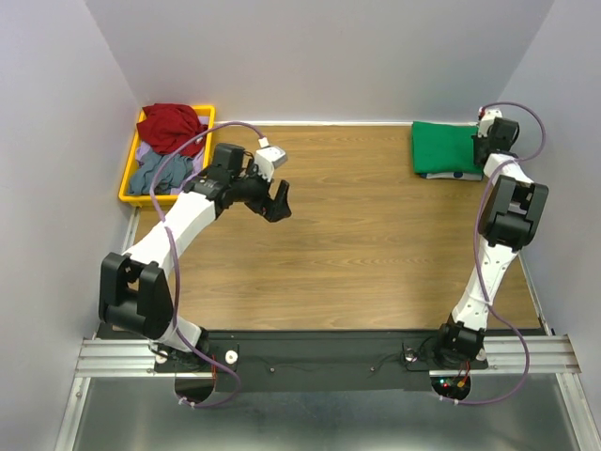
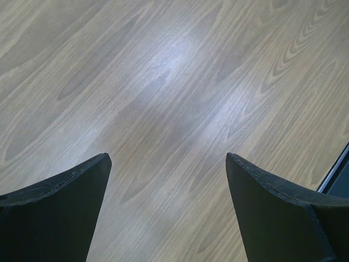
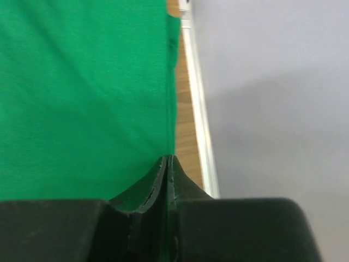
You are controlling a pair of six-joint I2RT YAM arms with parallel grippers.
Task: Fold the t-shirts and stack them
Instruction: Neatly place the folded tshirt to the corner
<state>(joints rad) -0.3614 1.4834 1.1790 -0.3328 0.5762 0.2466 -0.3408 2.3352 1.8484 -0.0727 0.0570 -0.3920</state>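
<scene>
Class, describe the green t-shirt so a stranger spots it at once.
On the wooden table, go to the far right corner. The green t-shirt lies there, folded flat. Unlike the crumpled clothes in the yellow bin opposite, it is bright green.

Open wood runs across the table's (image 1: 376, 263) middle and near right. The left arm (image 1: 188, 221) overhangs the left side. A yellow bin (image 1: 129, 178) blocks far left, a folded green t-shirt (image 1: 441, 147) far right; walls close three sides.

White arms (image 1: 178, 230) — black joints (image 1: 512, 211), black tools (image 2: 166, 158) (image 3: 167, 159), looping lilac cables (image 1: 516, 103).
</scene>
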